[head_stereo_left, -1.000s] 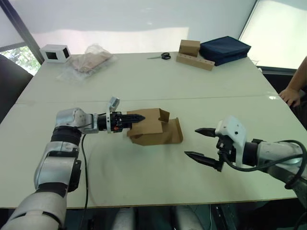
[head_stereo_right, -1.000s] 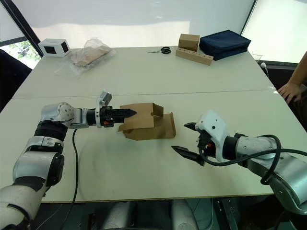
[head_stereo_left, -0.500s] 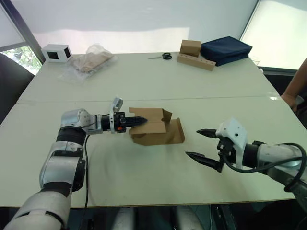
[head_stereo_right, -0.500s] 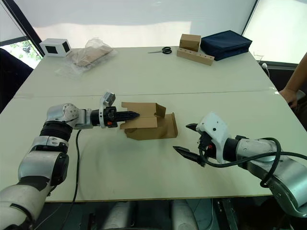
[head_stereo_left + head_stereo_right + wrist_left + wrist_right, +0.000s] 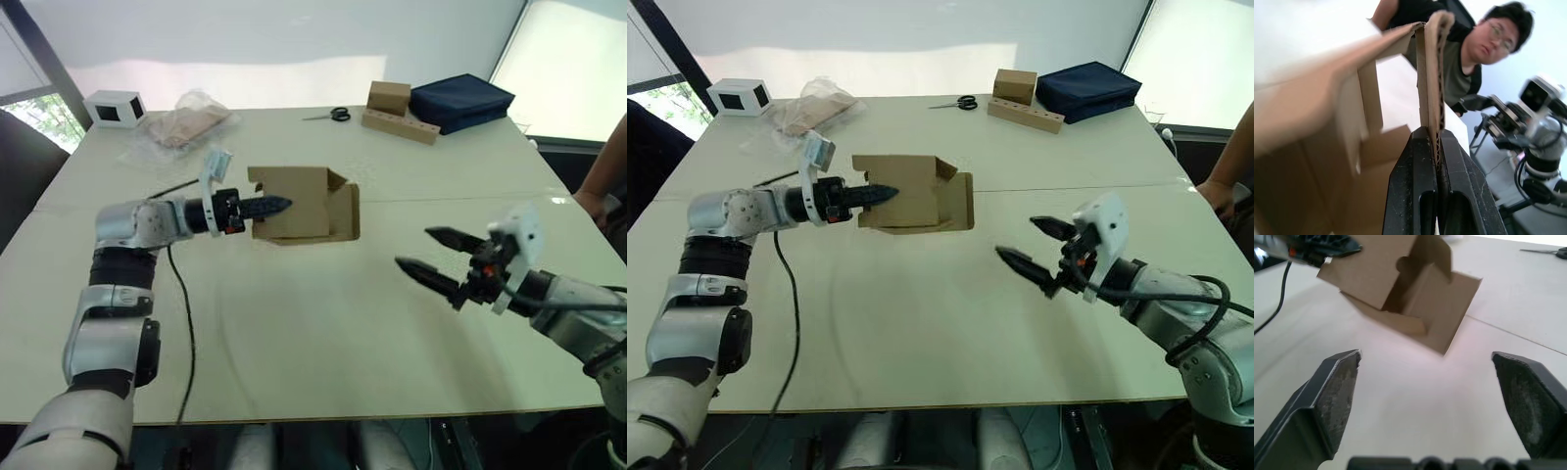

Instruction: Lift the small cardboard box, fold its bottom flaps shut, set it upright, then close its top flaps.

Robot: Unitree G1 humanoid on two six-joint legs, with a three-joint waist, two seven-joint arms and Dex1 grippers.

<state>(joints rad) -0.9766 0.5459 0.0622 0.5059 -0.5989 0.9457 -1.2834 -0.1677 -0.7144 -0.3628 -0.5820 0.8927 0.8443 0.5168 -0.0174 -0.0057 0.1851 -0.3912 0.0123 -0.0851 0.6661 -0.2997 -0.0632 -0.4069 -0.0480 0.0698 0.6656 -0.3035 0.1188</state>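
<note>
Currently left gripper [image 5: 269, 206] is clamped on one wall of the small cardboard box [image 5: 306, 204]; the left wrist view shows the corrugated edge pinched between both fingers [image 5: 1415, 191]. Box hangs clear of the table [image 5: 294, 333], tipped on its side, open end with loose flaps facing the right arm. That reads as deliberate: a grip on a side wall leaves the flaps free to be pushed.

Right gripper [image 5: 431, 259] sits near the box's 4 o'clock, well apart from it, fingers spread wide and empty, tips aimed at the open end. Looks staged to fold the bottom flaps, none shut yet.

Far edge, 12 to 1 o'clock: scissors [image 5: 333, 115], smaller box on a punched strip [image 5: 394, 110], navy case [image 5: 460, 101]. At 10 o'clock: white box [image 5: 114, 106], plastic bag [image 5: 184, 122].
</note>
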